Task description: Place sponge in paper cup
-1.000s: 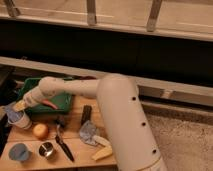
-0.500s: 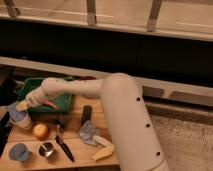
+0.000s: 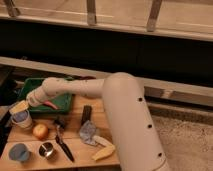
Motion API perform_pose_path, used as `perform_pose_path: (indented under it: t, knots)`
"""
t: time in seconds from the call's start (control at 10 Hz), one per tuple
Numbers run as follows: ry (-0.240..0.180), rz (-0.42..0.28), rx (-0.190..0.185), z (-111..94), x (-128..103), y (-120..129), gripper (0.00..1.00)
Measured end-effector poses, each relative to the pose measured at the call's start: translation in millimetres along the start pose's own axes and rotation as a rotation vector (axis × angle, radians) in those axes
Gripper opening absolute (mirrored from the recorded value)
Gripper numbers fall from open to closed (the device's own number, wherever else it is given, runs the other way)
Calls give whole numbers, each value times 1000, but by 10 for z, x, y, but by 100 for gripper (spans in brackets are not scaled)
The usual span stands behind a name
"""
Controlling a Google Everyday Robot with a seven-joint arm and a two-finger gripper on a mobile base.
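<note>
A white paper cup (image 3: 21,120) stands at the left edge of the wooden table (image 3: 75,145). A blue sponge (image 3: 19,106) sits at the cup's mouth, inside the rim. My gripper (image 3: 27,103) is at the end of the white arm (image 3: 75,89). It is right over the cup and open above the sponge. How deep the sponge sits in the cup is hidden.
A green tray (image 3: 60,101) lies behind the cup under the arm. On the table are an orange fruit (image 3: 40,131), a blue cup (image 3: 19,152), a metal tin (image 3: 46,149), a black tool (image 3: 63,144), a dark block (image 3: 86,113), a grey cloth (image 3: 89,131) and a yellow item (image 3: 103,153).
The gripper has opened over the paper cup, and the sponge has gone into the cup. Nothing else on the table has moved.
</note>
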Motion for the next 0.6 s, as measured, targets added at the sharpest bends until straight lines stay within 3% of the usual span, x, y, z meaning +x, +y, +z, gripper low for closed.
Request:
perform_pose_path:
  t: [0.2,0.6]
  knots:
    - [-13,-19,30,-127,-96,0,80]
    - [-55,-75,143,-675,-504,10,80]
